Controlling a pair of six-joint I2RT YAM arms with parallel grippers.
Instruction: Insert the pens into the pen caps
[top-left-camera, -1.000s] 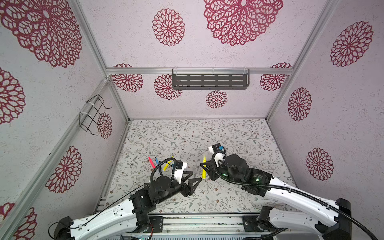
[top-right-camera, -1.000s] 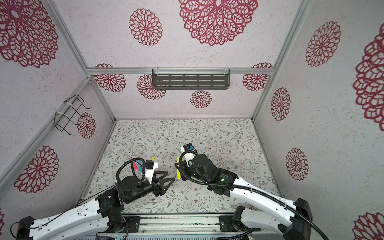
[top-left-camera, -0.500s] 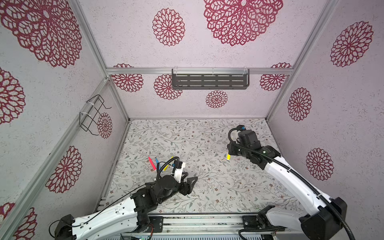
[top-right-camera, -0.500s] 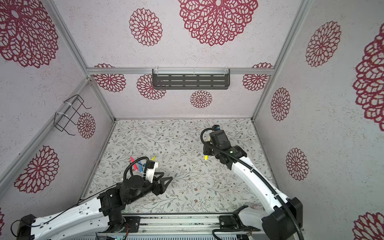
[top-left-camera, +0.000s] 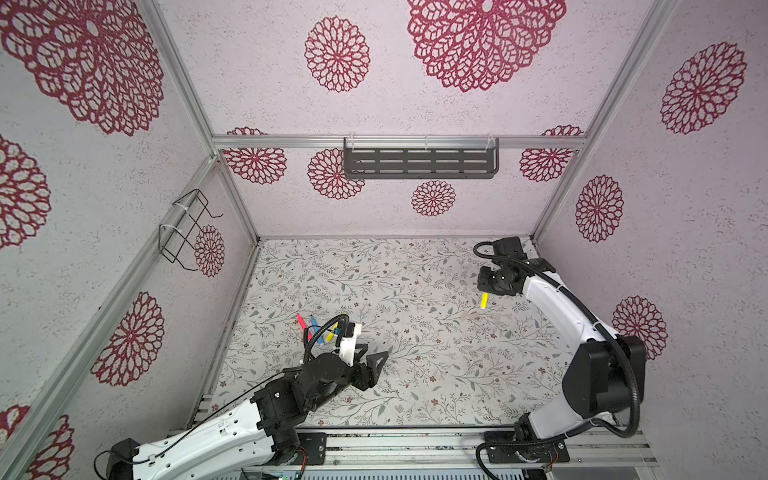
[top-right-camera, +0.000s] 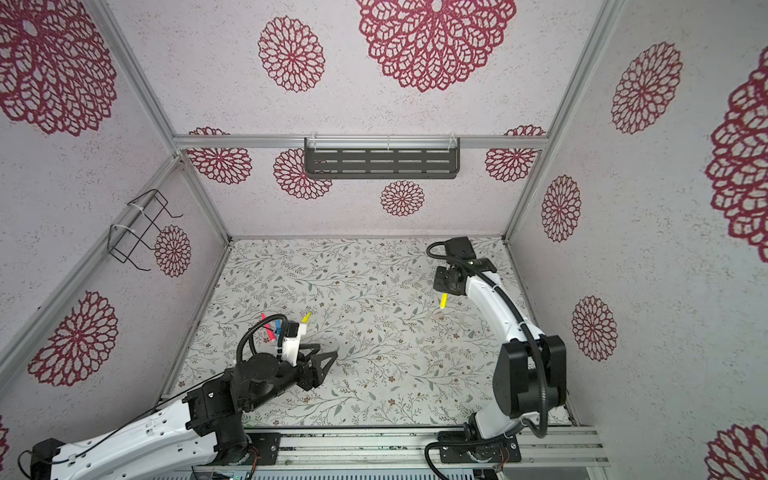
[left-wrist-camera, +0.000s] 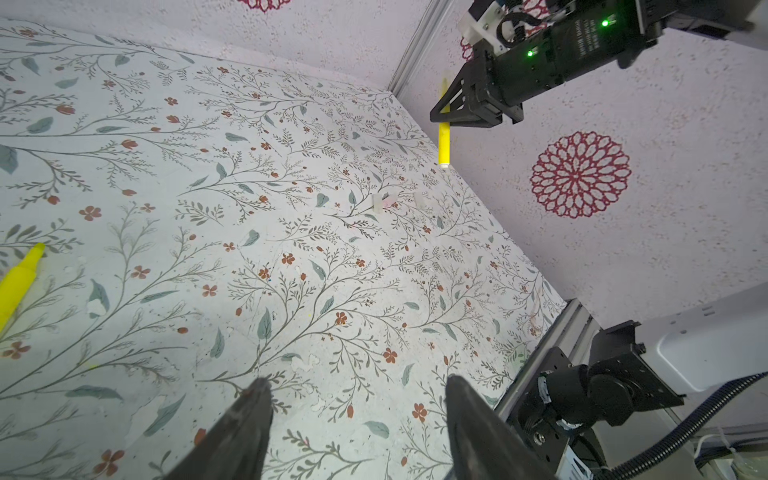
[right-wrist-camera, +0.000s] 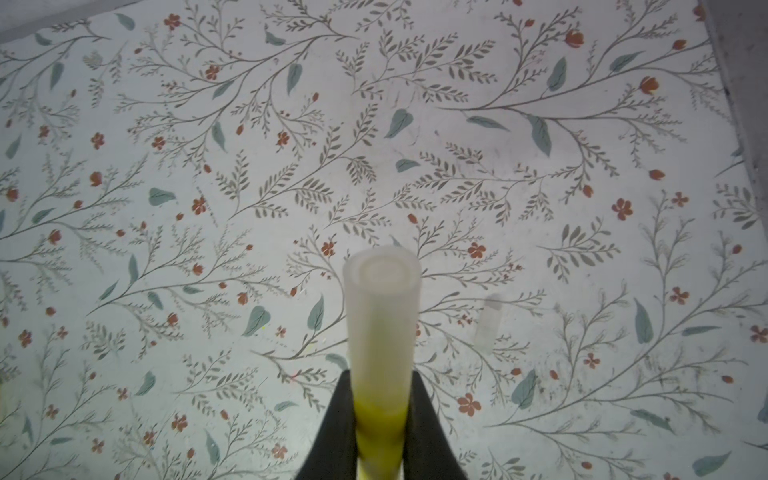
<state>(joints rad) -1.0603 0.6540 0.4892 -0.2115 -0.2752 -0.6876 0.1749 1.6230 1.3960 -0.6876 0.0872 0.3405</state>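
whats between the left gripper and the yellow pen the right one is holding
From the left gripper: bare floral table, then clear pen caps lying short of the held yellow pen; the left wrist view shows it.

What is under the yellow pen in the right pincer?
Floral table; a clear cap lies nearby. The yellow pen itself covers the spot directly below in the right wrist view.

I am reaching my white-and-black left arm (top-left-camera: 216, 436) low from 7 o'clock toward 2 o'clock, holding my black left gripper (top-left-camera: 374, 354) with its two fingers parted and nothing between them. I am raising my white-and-black right arm (top-left-camera: 557, 301) from 5 o'clock, folding it at the elbow toward 11 o'clock, wrist tipped down, pinching my black right gripper (right-wrist-camera: 380, 386) tight on a slim yellow marker pen (top-left-camera: 484, 300).
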